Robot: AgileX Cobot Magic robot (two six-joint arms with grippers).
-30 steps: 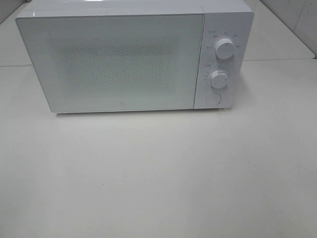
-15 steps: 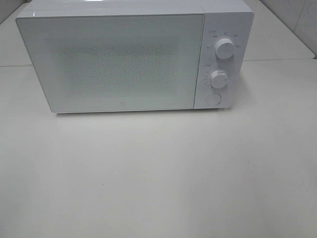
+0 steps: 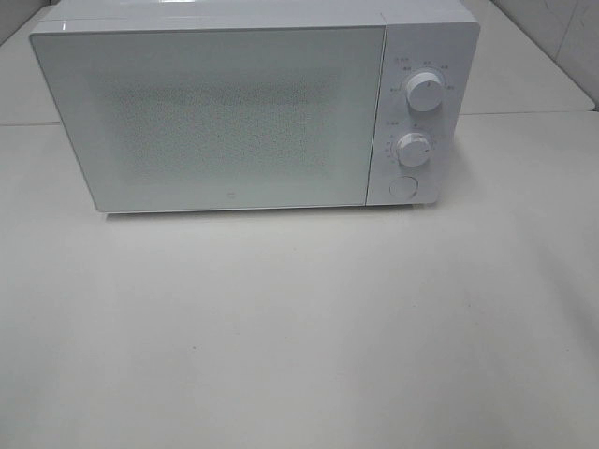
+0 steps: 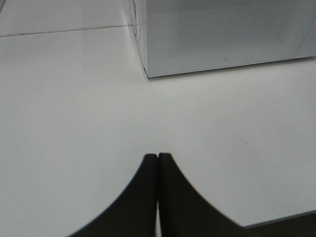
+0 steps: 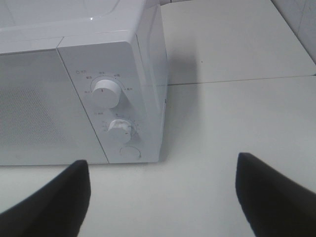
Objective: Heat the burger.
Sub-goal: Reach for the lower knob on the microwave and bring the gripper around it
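— As seen from up high, what on the worktop (image 3: 299,327)?
— White microwave (image 3: 253,112), set toward the back, door (image 3: 215,122) shut flat, speckled window too pale to see through. Small mark low on the door, too tiny to read. On the right-hand panel, upper knob (image 3: 425,93), lower knob (image 3: 413,149) under it, round button (image 3: 403,187) lowest of the three. Thin seam across the worktop, level with the microwave's sides.
— And the burger?
— Out of sight in every view. Cannot tell whether behind that door.
— Left jaws?
— Closed tight, dark fingers (image 4: 143,197) pressed tip to tip, nothing pinched between. Held over pale worktop, well apart from the microwave's lower front corner ahead.
— Right jaws?
— Spread wide, one finger (image 5: 54,202) at each side of the wrist view, holding nothing. Turned toward the control panel, both knobs and the button framed in the gap, no contact with any of them.
— Closer to the microwave, left or right?
— Right.
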